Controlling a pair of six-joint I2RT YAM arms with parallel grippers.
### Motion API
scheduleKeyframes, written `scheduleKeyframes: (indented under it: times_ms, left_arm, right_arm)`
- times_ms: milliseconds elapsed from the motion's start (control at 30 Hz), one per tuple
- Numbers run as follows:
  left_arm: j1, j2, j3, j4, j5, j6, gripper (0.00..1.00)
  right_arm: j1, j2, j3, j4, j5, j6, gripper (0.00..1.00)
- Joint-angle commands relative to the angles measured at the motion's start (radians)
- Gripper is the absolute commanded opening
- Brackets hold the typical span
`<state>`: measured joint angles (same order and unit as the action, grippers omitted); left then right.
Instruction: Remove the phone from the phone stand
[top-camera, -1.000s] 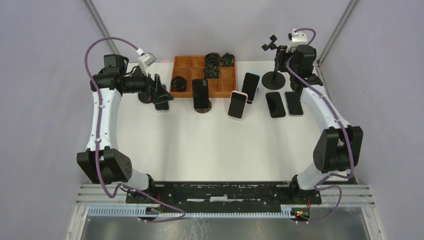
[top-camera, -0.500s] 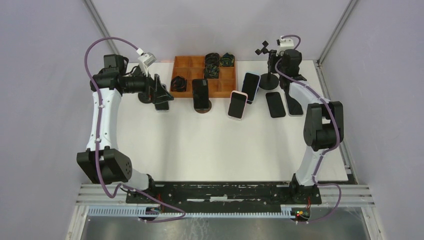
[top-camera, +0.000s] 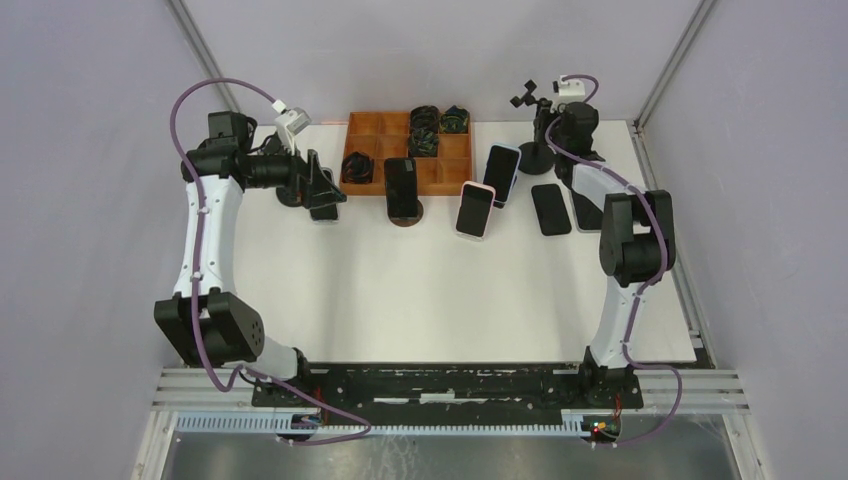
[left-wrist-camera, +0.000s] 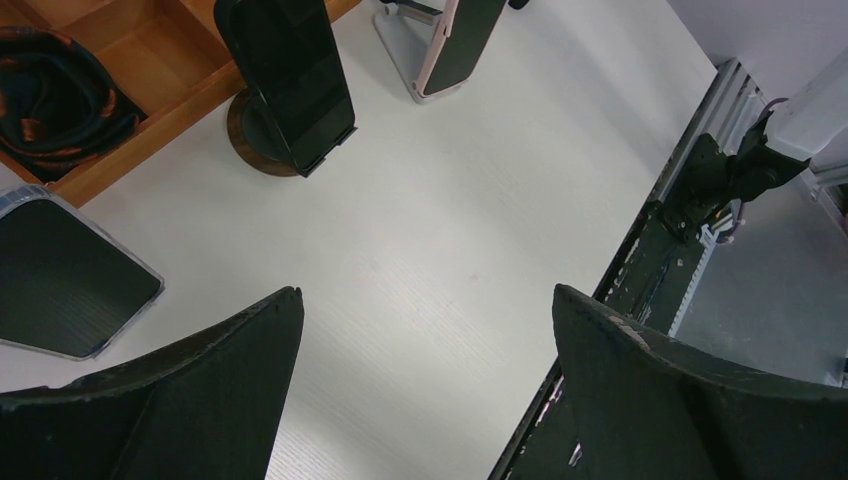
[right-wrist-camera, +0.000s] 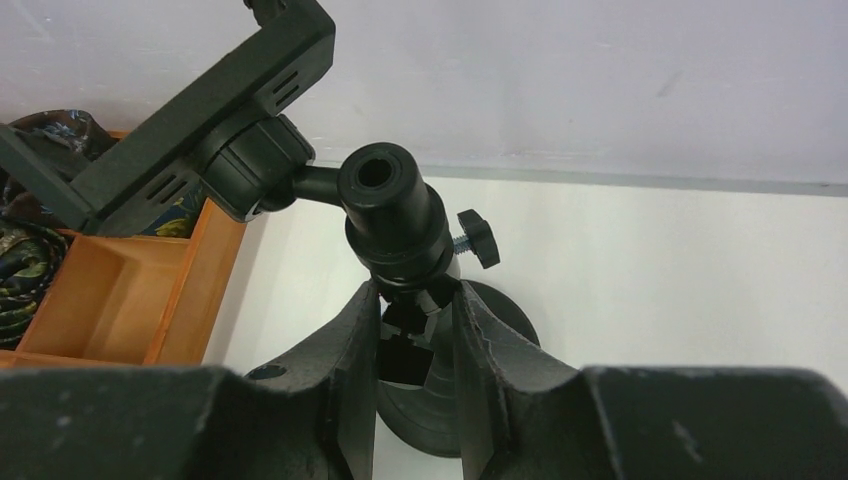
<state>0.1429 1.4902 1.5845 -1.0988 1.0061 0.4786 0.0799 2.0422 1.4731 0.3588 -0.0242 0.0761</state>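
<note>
Phone stand (right-wrist-camera: 392, 215) post clamped in right jaws; left jaws apart, arm outstretched.

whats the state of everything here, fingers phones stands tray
left fingers: open, empty
right fingers: shut on clamp stand
clamp stand: upright, clamp empty
black phone: propped on round stand
pink phone: propped on silver stand
pale phone: propped up
left phone: flat on table
right phone: flat on table
tray: holds rolled-up cloths
</note>
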Motion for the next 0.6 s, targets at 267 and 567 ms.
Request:
scheduleKeyframes:
  times_ms: [267, 567]
  left_arm:
    - [0.017, -0.027, 0.006, -0.004, 0.048, 0.034, 1.0]
    - [0.024, -0.04, 0.052, -0.039, 0.03, 0.025, 1.0]
  right_arm:
    - [-0.034, -0.112, -0.046, 0.062, -0.043, 0.102, 0.8]
    - [-0.035, -0.313, -0.17, -0.139, -0.032, 0.121, 0.98]
